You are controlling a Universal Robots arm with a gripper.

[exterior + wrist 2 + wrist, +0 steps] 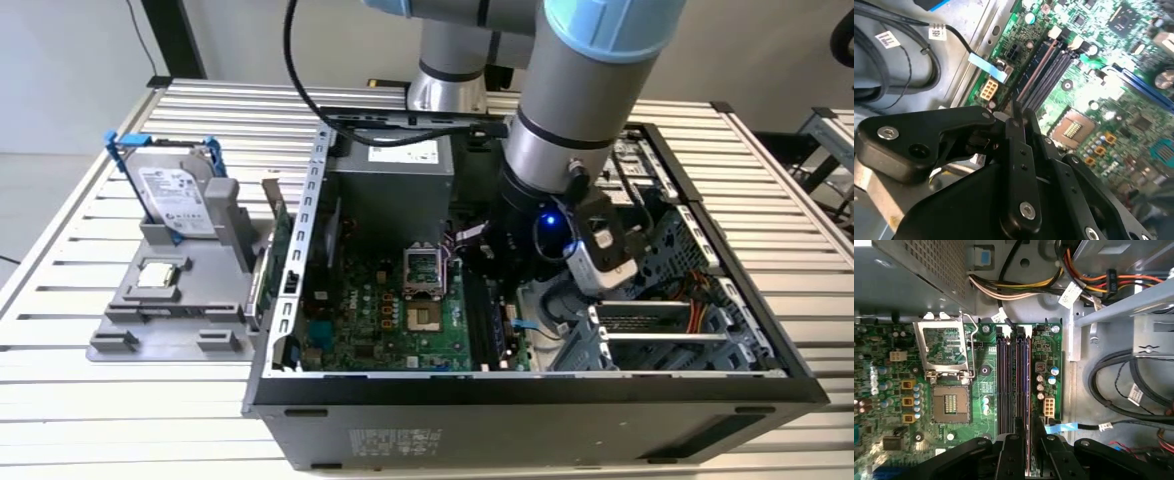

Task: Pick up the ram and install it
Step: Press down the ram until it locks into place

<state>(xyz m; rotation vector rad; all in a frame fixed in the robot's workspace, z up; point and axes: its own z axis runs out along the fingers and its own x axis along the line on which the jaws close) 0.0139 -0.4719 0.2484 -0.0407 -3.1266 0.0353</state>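
In the first wrist view the ram (1028, 420) shows edge-on as a thin dark strip between the black fingers (1009, 455). It lies in line with the rightmost of the black motherboard slots (1005, 380). My gripper (1030, 442) is shut on the ram. The second wrist view has the ram's thin edge (1015, 111) poking out past the gripper (1017, 126), in line with the slots (1049, 70). Whether the stick touches the slot I cannot tell. In the exterior view the gripper (523, 305) is down inside the open computer case (534, 385), over the slots.
A grey holder (160, 320) at the exterior view's left carries a hard drive in a blue frame (174, 190) and a small silver processor chip (160, 275). The open processor socket (949, 405), the power supply (394, 170), cables (1124, 385) and the drive cage (667, 330) crowd the gripper.
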